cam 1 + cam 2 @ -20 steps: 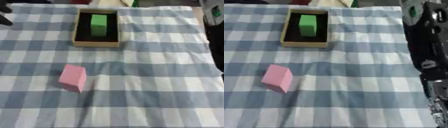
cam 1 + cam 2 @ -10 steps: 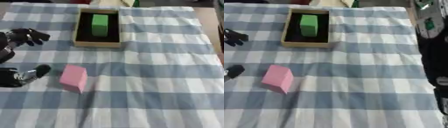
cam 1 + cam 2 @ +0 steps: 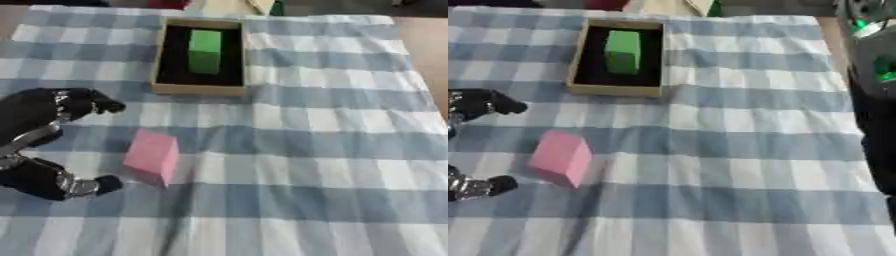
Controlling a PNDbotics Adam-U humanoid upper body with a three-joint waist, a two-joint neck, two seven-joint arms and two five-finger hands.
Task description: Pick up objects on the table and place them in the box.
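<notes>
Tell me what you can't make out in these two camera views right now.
- Left hand: the palm is cut off by the left edge in both views; only fingers and a thumb tip show beside the pink block.
- Right hand: not visible; only dark arm parts at the right eye view's right edge.
- Floor of the brown cardboard box: dark, partly covered by the green block.

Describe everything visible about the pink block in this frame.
The pink block is a plain, matte, box-shaped solid in a single colour, with no markings visible. It stands on the blue and white checked cloth, nearer than the box and apart from it. The left hand brackets it from the left, fingers spread, not touching it.
</notes>
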